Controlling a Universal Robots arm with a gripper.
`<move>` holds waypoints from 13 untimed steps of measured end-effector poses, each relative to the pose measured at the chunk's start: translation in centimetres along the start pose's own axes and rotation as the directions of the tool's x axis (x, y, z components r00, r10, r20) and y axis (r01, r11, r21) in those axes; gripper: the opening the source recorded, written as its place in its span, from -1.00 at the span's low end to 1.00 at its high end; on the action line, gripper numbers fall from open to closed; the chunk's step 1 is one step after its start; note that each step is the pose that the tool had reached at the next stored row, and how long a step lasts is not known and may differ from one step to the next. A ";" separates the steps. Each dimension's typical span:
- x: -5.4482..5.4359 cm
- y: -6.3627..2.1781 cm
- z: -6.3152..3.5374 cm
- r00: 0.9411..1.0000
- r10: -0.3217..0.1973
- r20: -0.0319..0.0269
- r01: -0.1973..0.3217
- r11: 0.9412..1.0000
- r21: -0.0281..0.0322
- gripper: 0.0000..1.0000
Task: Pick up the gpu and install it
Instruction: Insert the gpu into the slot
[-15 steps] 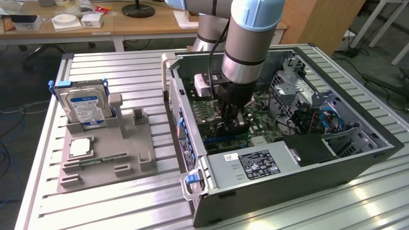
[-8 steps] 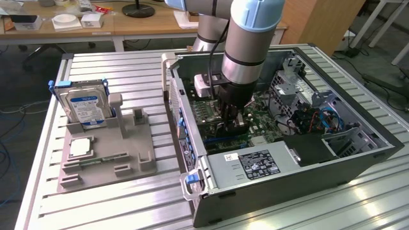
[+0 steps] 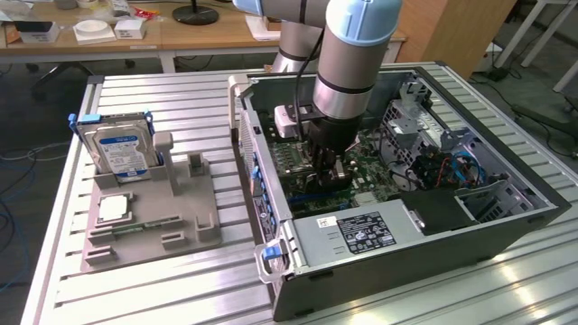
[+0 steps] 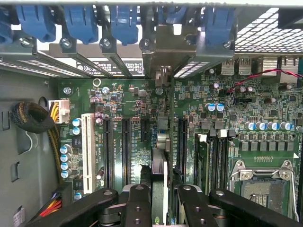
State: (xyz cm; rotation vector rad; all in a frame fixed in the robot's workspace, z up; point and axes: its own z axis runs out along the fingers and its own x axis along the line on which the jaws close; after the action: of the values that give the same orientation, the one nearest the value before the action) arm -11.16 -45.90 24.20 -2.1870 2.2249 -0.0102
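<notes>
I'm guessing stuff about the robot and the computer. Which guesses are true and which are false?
1. The gripper holds the gpu over the motherboard. True.
2. The hard drive is inside the computer case. False: it stands in the grey holder outside the case, toward the exterior view's left.
3. The computer case is open, so its insides show. True.
4. The motherboard is red. False: it is green.
</notes>
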 end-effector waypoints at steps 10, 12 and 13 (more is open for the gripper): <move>-0.1 0.08 0.01 1.000 0.000 0.000 0.000 1.000 0.000 -0.47; -0.2 0.16 0.04 1.000 0.000 0.001 0.000 1.000 0.001 -0.47; -0.2 0.20 0.02 1.000 0.000 0.000 0.000 1.000 0.000 -0.47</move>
State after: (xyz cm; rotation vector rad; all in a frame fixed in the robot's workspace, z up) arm -11.35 -45.69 24.18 -2.1868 2.2244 -0.0101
